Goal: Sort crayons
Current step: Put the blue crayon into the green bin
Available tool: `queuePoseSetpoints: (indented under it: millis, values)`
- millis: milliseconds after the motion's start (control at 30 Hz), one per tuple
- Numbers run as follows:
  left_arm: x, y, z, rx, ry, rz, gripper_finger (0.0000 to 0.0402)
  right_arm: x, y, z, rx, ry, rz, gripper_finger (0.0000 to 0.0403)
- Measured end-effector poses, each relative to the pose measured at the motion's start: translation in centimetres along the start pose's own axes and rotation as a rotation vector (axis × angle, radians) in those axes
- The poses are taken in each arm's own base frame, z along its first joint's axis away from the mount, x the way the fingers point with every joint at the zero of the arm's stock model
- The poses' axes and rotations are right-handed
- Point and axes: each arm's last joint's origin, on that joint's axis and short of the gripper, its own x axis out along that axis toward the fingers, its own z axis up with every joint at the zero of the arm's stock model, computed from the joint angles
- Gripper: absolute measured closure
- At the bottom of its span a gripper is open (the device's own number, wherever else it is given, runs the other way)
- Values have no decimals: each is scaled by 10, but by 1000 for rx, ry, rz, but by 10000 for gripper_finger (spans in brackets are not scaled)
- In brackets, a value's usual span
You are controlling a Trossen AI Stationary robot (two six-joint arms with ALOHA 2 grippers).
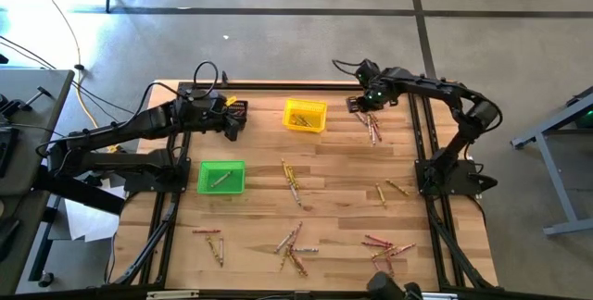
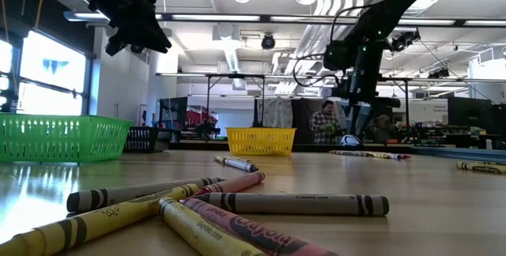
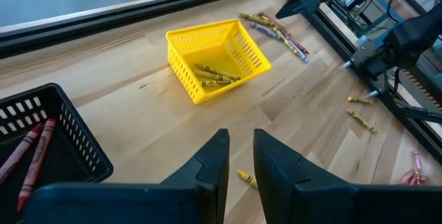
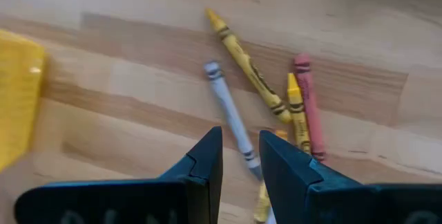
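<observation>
Wooden planks formed the bench (image 1: 343, 166), with crayons (image 1: 293, 185) scattered across it. Just beneath the right gripper (image 4: 239, 156) lay a small cluster of them: two grey crayons (image 4: 228, 117), three yellow ones and a red one. That gripper hung low over the cluster, fingers slightly parted and holding nothing. Beside it stood the yellow bin (image 1: 305, 116), with yellow crayons inside. The left gripper (image 3: 240, 156) hovered empty, jaws narrowly apart, next to the black bin (image 3: 65, 137) holding red crayons. Nearer stood the green bin (image 1: 221, 177).

yellow bin (image 1: 305, 116), green bin (image 1: 221, 177), black bin (image 3: 48, 141).
</observation>
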Motion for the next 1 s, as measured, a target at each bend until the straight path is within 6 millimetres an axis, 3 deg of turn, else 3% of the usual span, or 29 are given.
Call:
queuePoseSetpoints:
  millis: [300, 833, 1000]
  values:
    - [0, 0, 0, 12, -5, 6, 348, 29, 0, -1, -102, 93, -26, 320]
    - [0, 0, 0, -14, -10, 12, 348, 53, -1, -1, -126, 168, -39, 322]
    - [0, 0, 0, -14, -11, 11, 348, 54, 0, -1, -121, 186, 7, 364]
